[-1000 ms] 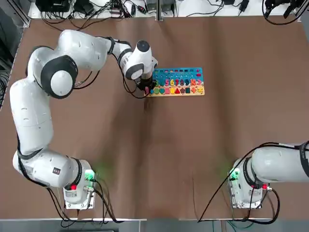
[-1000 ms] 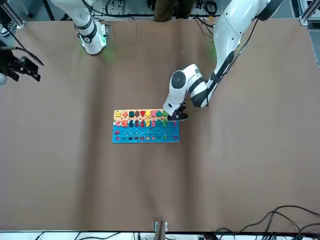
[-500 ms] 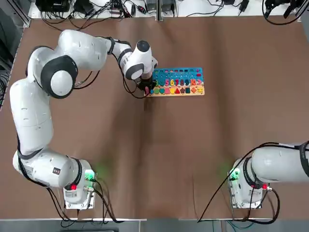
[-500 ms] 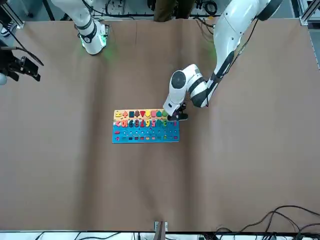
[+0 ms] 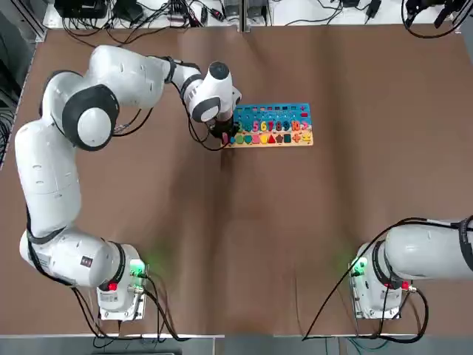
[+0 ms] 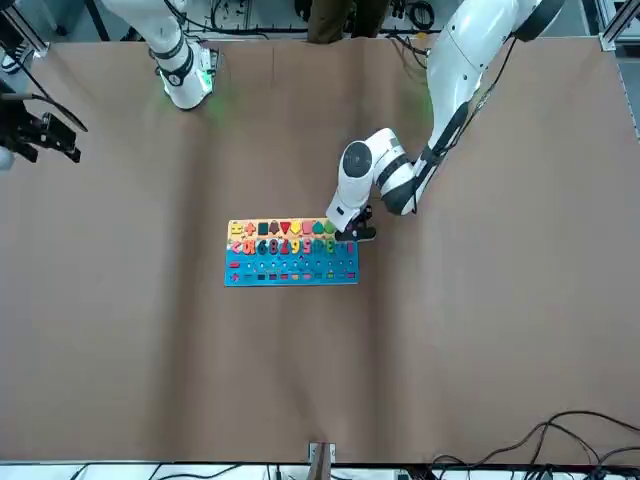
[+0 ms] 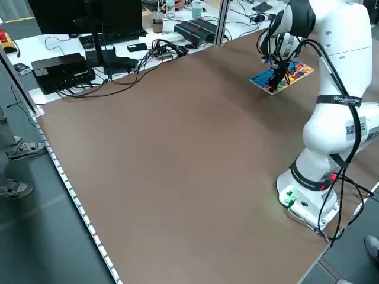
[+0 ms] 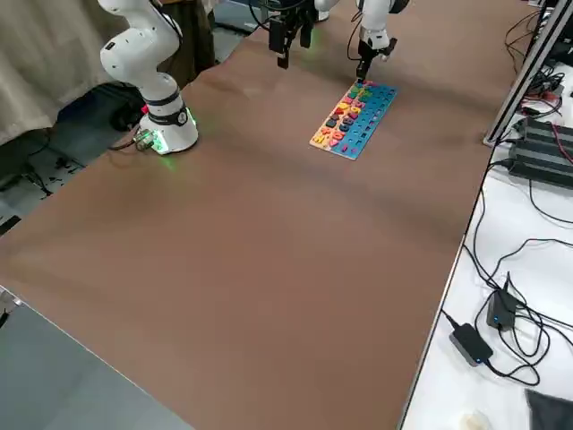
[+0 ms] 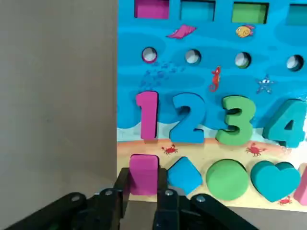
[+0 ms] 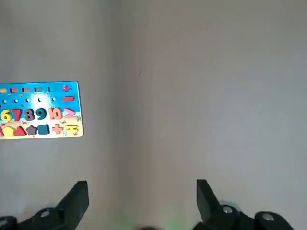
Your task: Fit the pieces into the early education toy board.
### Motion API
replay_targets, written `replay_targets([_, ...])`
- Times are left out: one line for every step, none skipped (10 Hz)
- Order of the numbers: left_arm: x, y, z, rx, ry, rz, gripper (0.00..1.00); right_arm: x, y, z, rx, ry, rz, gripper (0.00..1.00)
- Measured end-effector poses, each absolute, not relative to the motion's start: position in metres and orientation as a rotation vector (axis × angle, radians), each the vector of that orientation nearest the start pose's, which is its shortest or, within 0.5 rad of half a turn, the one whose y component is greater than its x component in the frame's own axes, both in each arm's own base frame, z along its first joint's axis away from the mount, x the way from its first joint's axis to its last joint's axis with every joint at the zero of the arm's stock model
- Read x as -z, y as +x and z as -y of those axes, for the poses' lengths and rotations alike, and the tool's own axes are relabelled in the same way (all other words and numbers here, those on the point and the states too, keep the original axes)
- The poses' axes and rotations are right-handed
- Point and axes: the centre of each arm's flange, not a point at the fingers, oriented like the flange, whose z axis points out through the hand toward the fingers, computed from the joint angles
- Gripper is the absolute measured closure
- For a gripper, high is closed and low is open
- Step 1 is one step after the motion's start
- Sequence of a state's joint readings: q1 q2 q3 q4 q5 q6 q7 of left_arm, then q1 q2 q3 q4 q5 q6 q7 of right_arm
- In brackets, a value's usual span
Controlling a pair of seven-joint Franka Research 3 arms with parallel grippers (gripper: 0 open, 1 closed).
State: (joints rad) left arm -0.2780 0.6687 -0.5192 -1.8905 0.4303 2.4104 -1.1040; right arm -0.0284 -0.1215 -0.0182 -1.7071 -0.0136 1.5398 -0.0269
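Observation:
The early education toy board (image 5: 273, 112) lies at the far middle of the table, blue half with numbers, tan strip with shapes. My left gripper (image 5: 224, 135) hangs over its left end. In the left wrist view the gripper (image 9: 143, 191) is shut on a pink rectangular piece (image 9: 144, 171), which stands at the end of the tan strip (image 9: 201, 151), beside a blue diamond (image 9: 184, 175) and below the pink 1 (image 9: 147, 115). Whether the piece lies fully in its slot I cannot tell. My right gripper (image 10: 141, 196) is open and holds nothing, far off to the board's right (image 6: 40, 130).
Brown table cover all around the board (image 6: 290, 270). Cables, a keyboard and black boxes (image 7: 62, 68) lie on the white bench beyond the table's far edge. The arm bases (image 5: 118, 292) stand at the near edge.

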Motion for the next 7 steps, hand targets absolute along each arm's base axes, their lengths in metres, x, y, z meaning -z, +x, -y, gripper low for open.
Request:
replay_targets([-0.1844, 0.4484, 0.4367, -0.07, -3.14, 0.102, 0.74, -0.6226, 0.5111, 0.026, -0.073, -3.151, -0.031, 0.01])
replay_targets([-0.1844, 0.4484, 0.4367, -0.07, -3.14, 0.102, 0.74, -0.6226, 0.5111, 0.026, -0.073, -3.152, -0.031, 0.01])
replay_targets([-0.1844, 0.4486, 0.4366, -0.07, -3.14, 0.103, 0.72, -0.6226, 0.5111, 0.0261, -0.073, -3.152, -0.031, 0.01])
replay_targets([-0.1842, 0.4497, 0.4359, -0.068, -3.14, 0.106, 0.68, -0.6226, 0.5111, 0.026, -0.073, -3.152, -0.031, 0.01])
replay_targets([-0.1844, 0.4507, 0.4355, -0.066, -3.14, 0.108, 0.66, -0.6226, 0.5111, 0.026, -0.073, -3.153, -0.031, 0.01])
replay_targets([-0.1847, 0.4513, 0.4354, -0.064, -3.14, 0.109, 0.65, -0.6226, 0.5111, 0.0259, -0.073, -3.153, -0.031, 0.01])
replay_targets([-0.185, 0.4518, 0.4353, -0.063, -3.141, 0.11, 0.65, -0.6226, 0.5111, 0.0259, -0.073, -3.153, -0.031, 0.01])
